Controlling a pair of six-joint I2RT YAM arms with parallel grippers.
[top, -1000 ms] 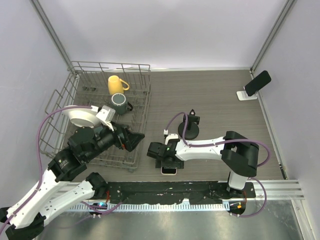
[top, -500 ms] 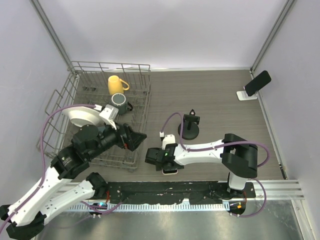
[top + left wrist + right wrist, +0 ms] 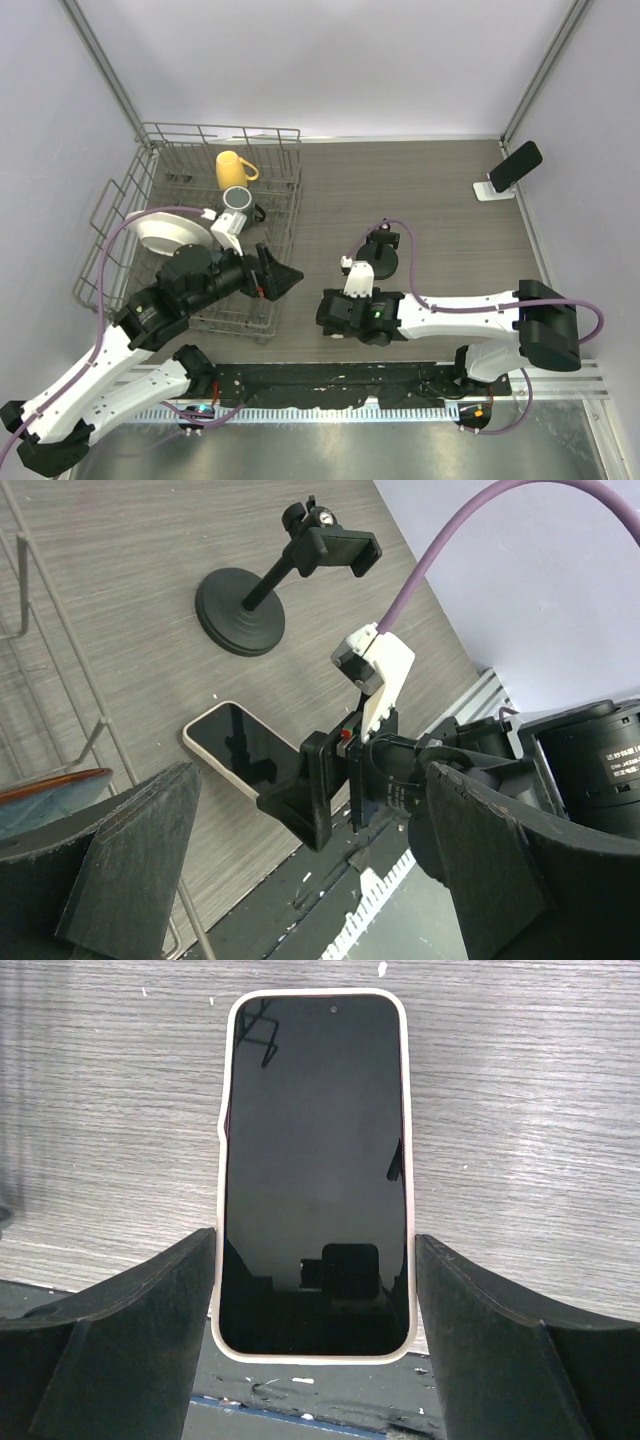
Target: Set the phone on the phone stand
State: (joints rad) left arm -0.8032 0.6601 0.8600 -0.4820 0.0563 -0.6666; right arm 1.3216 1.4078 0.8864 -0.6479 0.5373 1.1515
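Note:
The phone (image 3: 315, 1160), black screen in a cream case, is held up off the table's front edge, its near end over the black strip. My right gripper (image 3: 315, 1247) straddles that end, one finger against each long side. In the left wrist view the phone (image 3: 235, 745) shows beside the right gripper (image 3: 312, 800). From above, the right gripper (image 3: 342, 312) hides it. The white phone stand (image 3: 490, 189) sits far back right with a dark slab (image 3: 517, 163) leaning on it. My left gripper (image 3: 283, 276) hangs wide open and empty over the rack's near right corner.
A wire dish rack (image 3: 285, 200) on the left holds a yellow mug (image 3: 234, 167), a grey mug (image 3: 238, 201) and a white plate (image 3: 163, 232). A black clamp holder on a round base (image 3: 380, 258) stands just behind the right gripper. Walls close in at the back and right.
The right arm has stretched out low, its elbow swinging right, and its gripper lifted the phone with jaws narrowing a little. The left gripper moved right and a bit down.

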